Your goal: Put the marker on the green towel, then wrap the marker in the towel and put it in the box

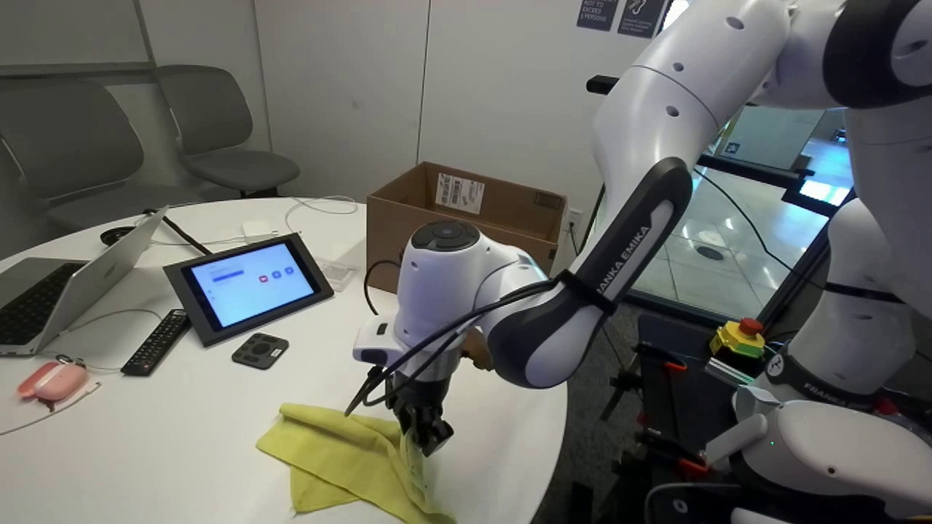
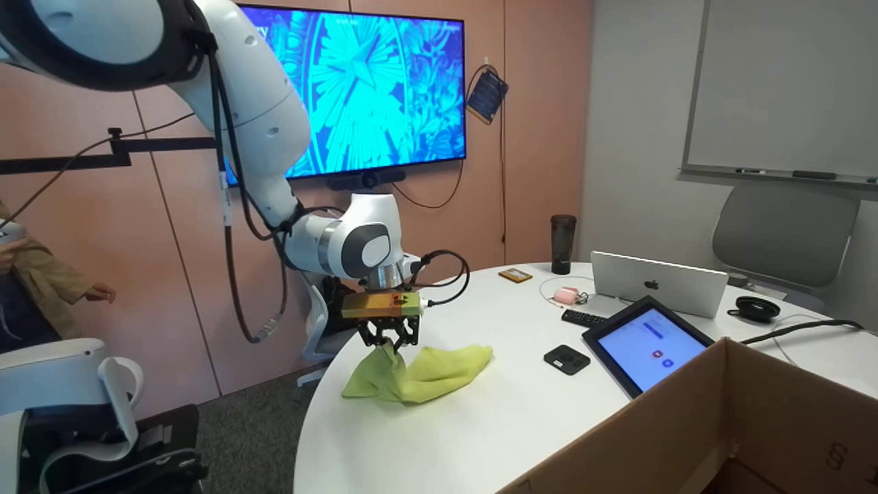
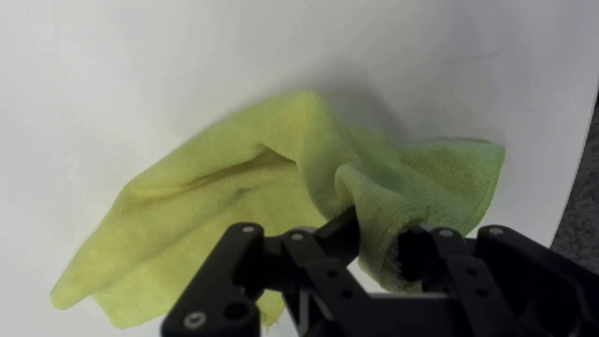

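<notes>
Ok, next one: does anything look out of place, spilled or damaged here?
Nothing looks spilled or damaged. The green towel is bunched up, one fold pinched in the gripper, which would fit the wrapping. Oddly, no marker shows on the table; folds may hide it.

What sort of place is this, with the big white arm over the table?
Probably an office meeting room, judging by the large wall screen, the whiteboard and the gray chairs beside a rounded white table.
</notes>
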`<state>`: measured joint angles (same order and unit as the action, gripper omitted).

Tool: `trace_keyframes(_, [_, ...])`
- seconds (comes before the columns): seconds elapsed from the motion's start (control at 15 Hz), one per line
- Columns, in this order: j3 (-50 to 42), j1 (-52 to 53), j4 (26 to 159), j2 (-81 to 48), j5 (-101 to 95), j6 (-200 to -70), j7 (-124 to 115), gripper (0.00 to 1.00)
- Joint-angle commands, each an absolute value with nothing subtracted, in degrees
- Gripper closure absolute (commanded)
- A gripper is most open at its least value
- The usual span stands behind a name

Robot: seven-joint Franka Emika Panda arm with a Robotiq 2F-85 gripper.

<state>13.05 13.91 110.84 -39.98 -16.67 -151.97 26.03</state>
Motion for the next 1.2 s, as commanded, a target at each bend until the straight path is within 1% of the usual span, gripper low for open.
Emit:
trace_keyframes(0.0, [11.5,17.6,101.2,-46.9,-16.7,-146.8,20.6,0.97])
trace_keyframes(0.33, [9.1,20.5,93.4,-52.7,-15.9,-145.1,12.2,0.97])
trace_keyframes(0.8, [6.5,22.6,86.9,-57.4,-15.7,-143.4,3.9,0.96])
trace_keyframes(0.87, [6.6,22.5,86.3,-57.8,-15.2,-143.3,3.0,0.93])
trace_keyframes(0.93, [6.5,22.5,85.9,-58.0,-14.9,-143.3,1.8,0.71])
trace_keyframes(1.0, [6.5,22.6,85.4,-58.1,-14.5,-143.4,0.7,0.68])
trace_keyframes(1.13, [6.2,22.9,84.9,-57.7,-14.0,-144.2,-2.0,0.54])
